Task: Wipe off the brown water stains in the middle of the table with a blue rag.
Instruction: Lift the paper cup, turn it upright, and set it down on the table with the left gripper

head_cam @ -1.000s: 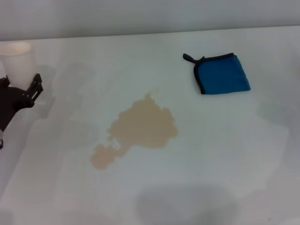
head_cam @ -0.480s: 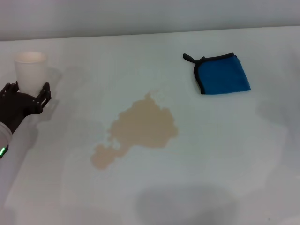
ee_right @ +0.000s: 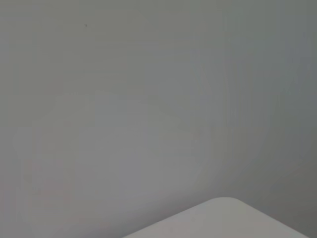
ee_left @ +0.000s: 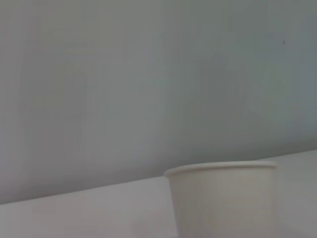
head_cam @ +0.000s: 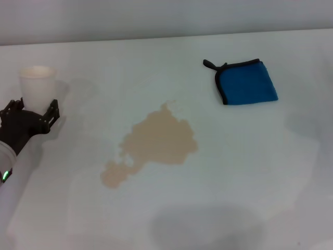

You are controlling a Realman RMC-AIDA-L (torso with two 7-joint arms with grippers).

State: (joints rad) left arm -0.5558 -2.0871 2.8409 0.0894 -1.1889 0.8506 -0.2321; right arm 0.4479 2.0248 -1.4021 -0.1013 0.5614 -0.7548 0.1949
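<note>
Left gripper (head_cam: 36,108) holding white paper cup (head_cam: 38,83) at worktop's (head_cam: 244,172) nine o'clock; folded blue rag (head_cam: 244,82) lying at one o'clock; tan stains (head_cam: 156,143) sitting centre.

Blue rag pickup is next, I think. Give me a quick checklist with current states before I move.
1. Rag reachable and unobstructed: ok, it lies folded, alone on the table, at the far right.
2. Stains not yet wiped: ok, the full puddle shows mid-table.
3. Rag clear of stains: ok, bare table between them.
4. Left gripper free: not ok, it is holding the cup at the far left.
5. Cup upright: ok.
6. Right gripper ready: cannot tell, it is not in view.
</note>
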